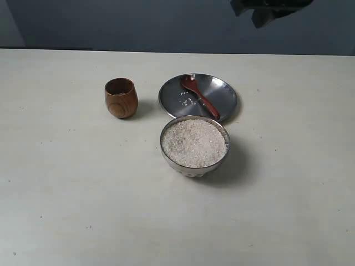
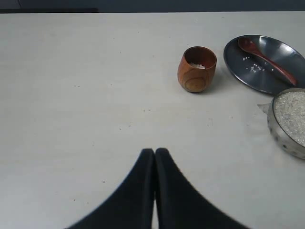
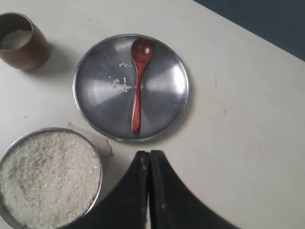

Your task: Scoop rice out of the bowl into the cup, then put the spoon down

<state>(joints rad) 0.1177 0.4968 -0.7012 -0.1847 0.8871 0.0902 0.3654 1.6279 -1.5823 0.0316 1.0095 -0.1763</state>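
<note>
The steel bowl (image 1: 194, 145) is full of white rice (image 1: 194, 142) and stands near the table's middle. Behind it, the dark red wooden spoon (image 1: 199, 96) lies on a flat steel plate (image 1: 222, 91), among a few stray grains. The brown wooden cup (image 1: 121, 97) stands left of the plate, with some rice (image 2: 198, 65) inside it. My right gripper (image 3: 149, 153) hangs shut and empty above the table, clear of the plate and bowl (image 3: 48, 179). My left gripper (image 2: 154, 151) is shut and empty over bare table, well short of the cup (image 2: 196, 68).
The pale tabletop (image 1: 66, 183) spreads wide on all sides of the group. A dark wall runs behind the far edge. A dark part of an arm (image 1: 269, 10) shows at the upper right of the exterior view.
</note>
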